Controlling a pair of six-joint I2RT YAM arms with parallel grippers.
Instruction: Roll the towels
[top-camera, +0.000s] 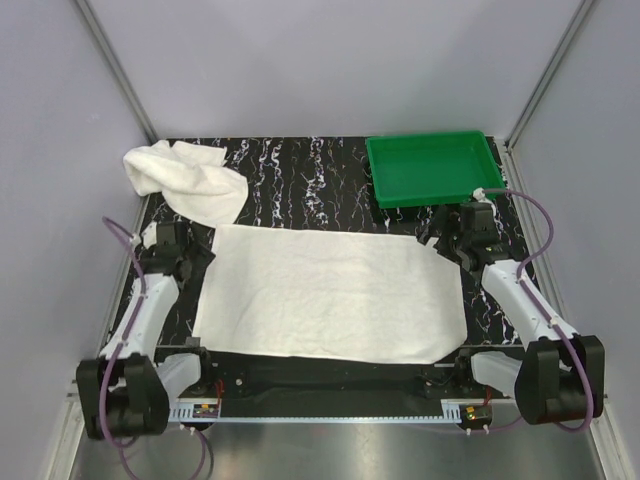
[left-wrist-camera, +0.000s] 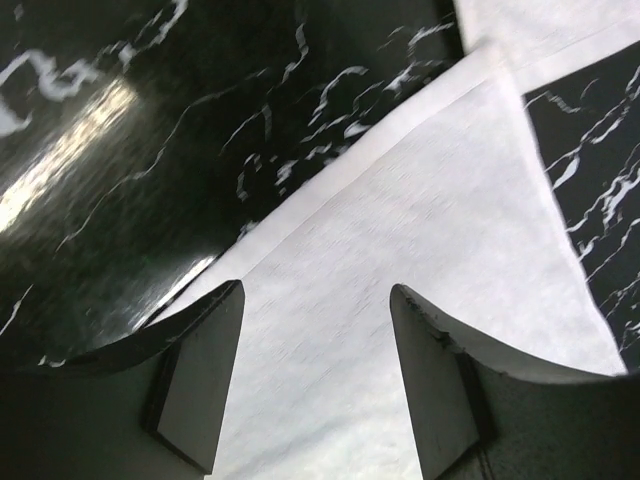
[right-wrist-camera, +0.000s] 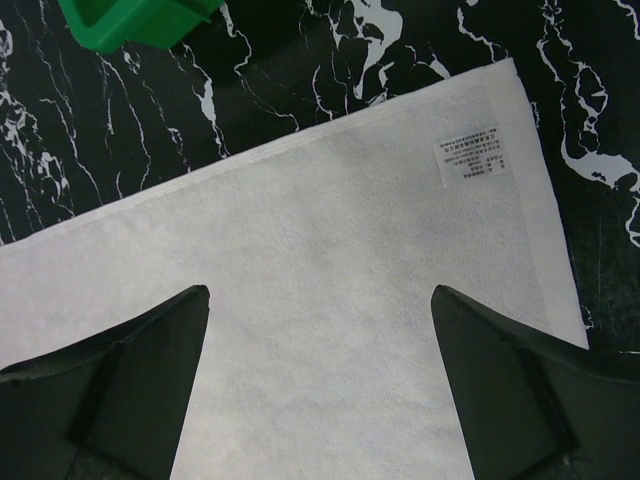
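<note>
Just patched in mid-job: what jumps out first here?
A large white towel lies spread flat across the middle of the black marbled table, with the left tool and right tool open over its far corners. A smaller towel sits crumpled at far left, and a green tray sits at far right.

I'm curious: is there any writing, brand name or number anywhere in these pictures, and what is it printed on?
Small white label near a corner of the spread-out towel: several lines of print, too small and blurred to read.
Bunched towel, green tray, marbled table: no writing visible.
Nothing else in any view carries readable text.
</note>
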